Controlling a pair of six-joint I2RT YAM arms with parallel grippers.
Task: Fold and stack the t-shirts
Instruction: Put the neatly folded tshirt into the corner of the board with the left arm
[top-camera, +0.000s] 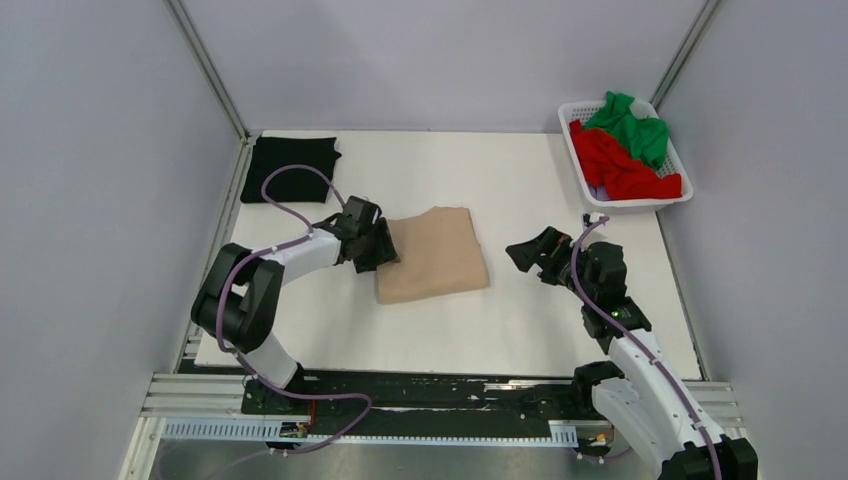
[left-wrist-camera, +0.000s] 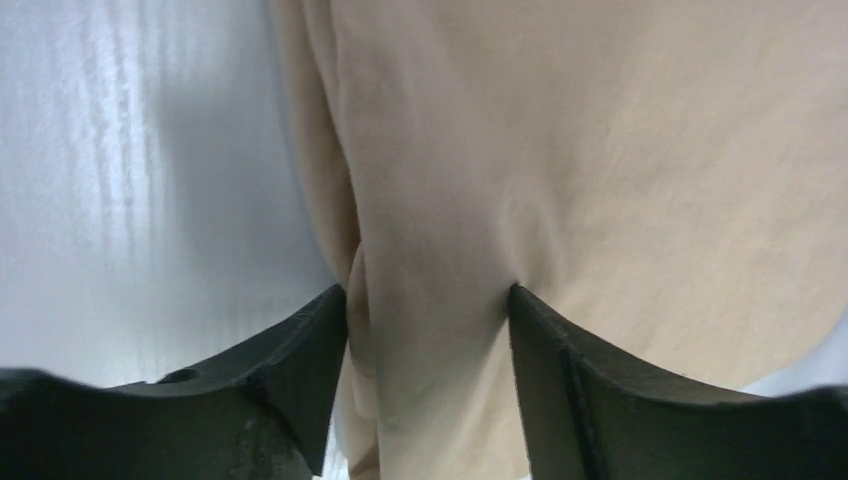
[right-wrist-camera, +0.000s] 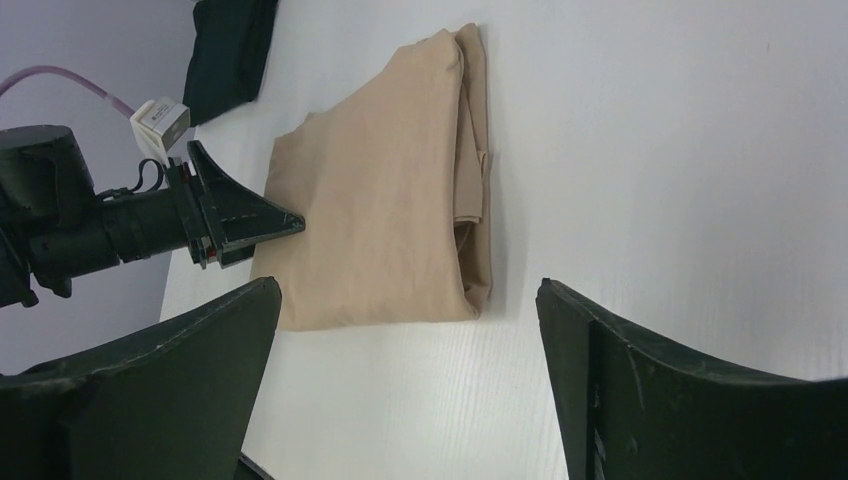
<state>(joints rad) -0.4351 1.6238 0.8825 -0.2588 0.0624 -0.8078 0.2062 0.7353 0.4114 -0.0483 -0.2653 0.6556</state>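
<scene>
The beige t-shirt (top-camera: 435, 253) lies folded in a rectangle mid-table. My left gripper (top-camera: 385, 252) is at its left edge. In the left wrist view the gripper (left-wrist-camera: 428, 292) is closing on a raised ridge of the beige cloth (left-wrist-camera: 600, 150), both fingers pressing into it. My right gripper (top-camera: 522, 252) is open and empty, hovering just right of the shirt. Its wrist view shows the shirt (right-wrist-camera: 390, 200) ahead of the gripper (right-wrist-camera: 408, 290). The black t-shirt (top-camera: 291, 168) lies folded at the back left. The red t-shirt (top-camera: 620, 170) and the green t-shirt (top-camera: 635, 130) are crumpled in the basket.
The white slatted basket (top-camera: 572, 128) stands at the back right corner of the white table (top-camera: 520, 330). Grey walls close in the left, right and back sides. The left arm's cable loops over the table near the black shirt.
</scene>
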